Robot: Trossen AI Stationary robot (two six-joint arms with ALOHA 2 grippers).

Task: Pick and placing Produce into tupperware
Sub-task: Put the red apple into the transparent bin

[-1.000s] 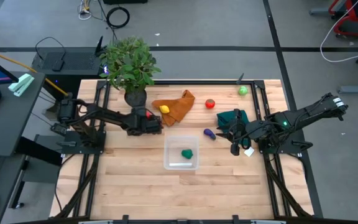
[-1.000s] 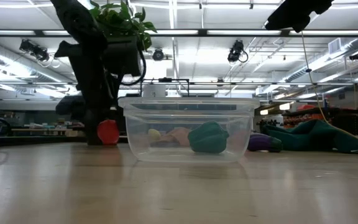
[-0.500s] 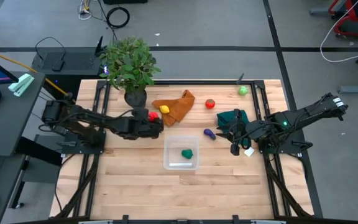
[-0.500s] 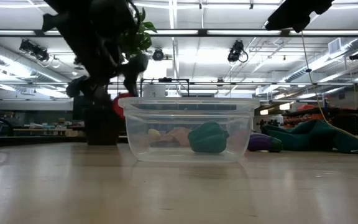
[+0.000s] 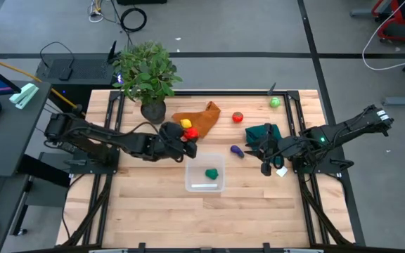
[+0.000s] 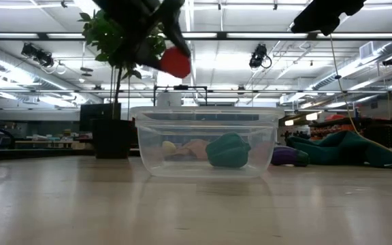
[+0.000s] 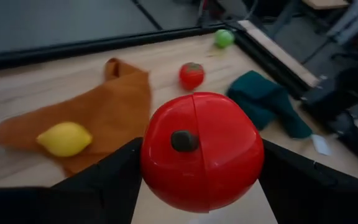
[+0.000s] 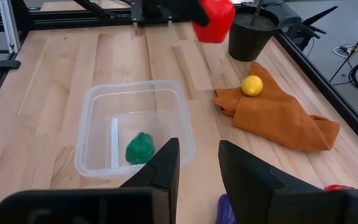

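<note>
The left end effector [image 5: 190,138] is closed on a red round fruit [image 5: 192,132] and holds it in the air, clear of the surface [image 5: 153,204], just beside the far left corner of the tupperware [image 5: 204,187]; in the left wrist view the fruit [image 7: 201,149] sits clamped between the two dark fingers [image 7: 114,180], stem mark facing the camera. In the low view the fruit [image 6: 175,62] hangs well above the rim of the tupperware [image 6: 207,112]. The tupperware stands near the middle of the surface and contains one green produce piece [image 5: 211,173], lying toward the right of its floor. An orange cloth [image 5: 201,119] lies beyond the tupperware with a yellow lemon [image 5: 185,123] resting on it. A second red fruit [image 5: 238,117] sits on the bare surface to the right of the cloth, and a light green fruit [image 5: 275,102] lies near the far right corner. A purple piece [image 5: 237,150] lies between the tupperware and a dark green cloth [image 5: 264,133]. The right end effector [image 5: 266,160] waits raised above the right side of the surface, beside the dark green cloth, its fingers [image 8: 163,171] parted and holding nothing. A potted plant [image 5: 146,74] stands at the far left of the surface.
</note>
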